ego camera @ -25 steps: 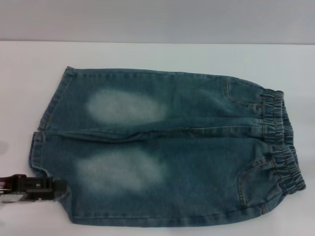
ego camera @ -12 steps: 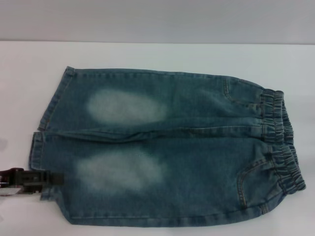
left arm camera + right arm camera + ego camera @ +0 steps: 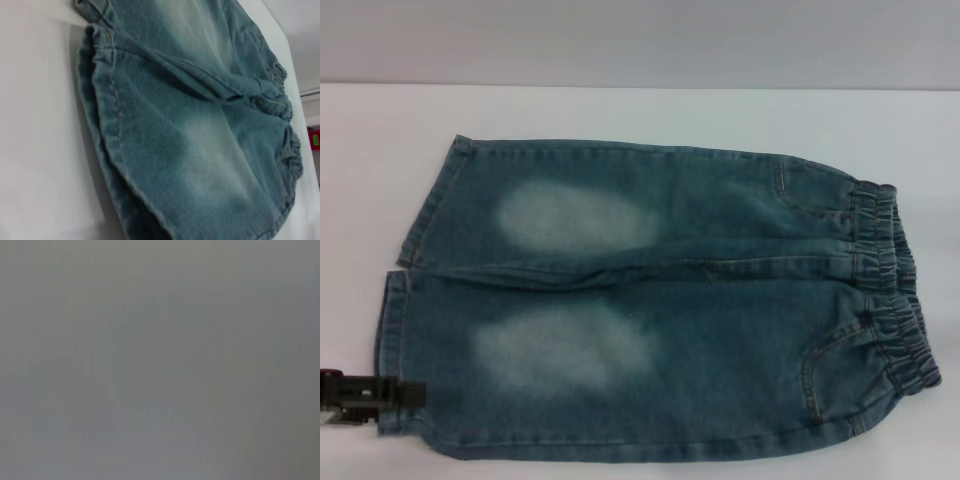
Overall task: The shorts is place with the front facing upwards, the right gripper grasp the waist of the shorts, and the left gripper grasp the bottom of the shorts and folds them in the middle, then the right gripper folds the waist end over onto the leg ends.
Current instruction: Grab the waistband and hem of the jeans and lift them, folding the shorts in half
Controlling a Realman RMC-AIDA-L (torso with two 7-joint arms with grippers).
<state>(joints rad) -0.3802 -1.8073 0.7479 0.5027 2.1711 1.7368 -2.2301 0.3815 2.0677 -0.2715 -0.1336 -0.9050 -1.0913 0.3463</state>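
The shorts (image 3: 660, 300) lie flat and front up on the white table, with two pale faded patches showing. The waist of the shorts (image 3: 890, 290), a ruched elastic band, is at the right. The bottom of the shorts (image 3: 392, 310), two straight leg hems with a slit between them, is at the left. My left gripper (image 3: 415, 392) lies low at the near left corner, its black jaw over the near leg's hem and open. The left wrist view shows that hem (image 3: 107, 125) close up, running down toward the bottom edge of the picture. The right gripper is out of view.
Bare white table (image 3: 620, 110) borders the shorts at the back and on both sides. A grey wall rises behind the table's far edge. The right wrist view is plain grey.
The left gripper has drawn back to the left. The near leg's hem corner, folded in before, has come out with it and now lies spread.
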